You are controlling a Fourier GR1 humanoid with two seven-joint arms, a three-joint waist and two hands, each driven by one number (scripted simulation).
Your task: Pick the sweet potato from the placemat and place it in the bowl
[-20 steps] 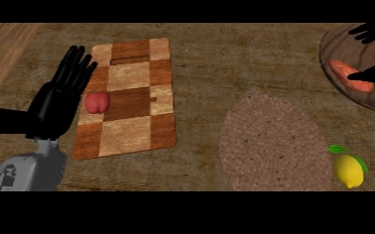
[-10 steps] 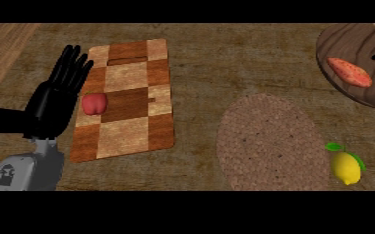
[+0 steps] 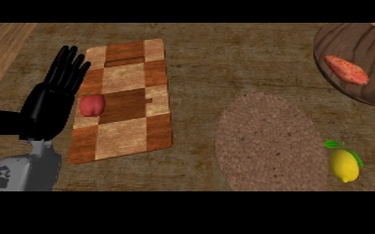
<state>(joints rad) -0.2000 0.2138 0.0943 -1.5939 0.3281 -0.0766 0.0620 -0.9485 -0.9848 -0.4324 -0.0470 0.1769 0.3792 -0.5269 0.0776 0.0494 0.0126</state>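
Sweet potato in bowl, left hand idle

The orange oblong sweet potato (image 3: 345, 70) lies slantwise inside the dark wooden bowl (image 3: 326, 39), well right of the round woven placemat (image 3: 267, 144); the black left hand (image 3: 53, 99) rests far left, fingers straight, holding nothing.

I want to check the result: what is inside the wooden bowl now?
Inside the wooden bowl lies the orange sweet potato, by itself. No hand is over it. The bowl's right part is cut off by the picture's edge, so that part cannot be seen.
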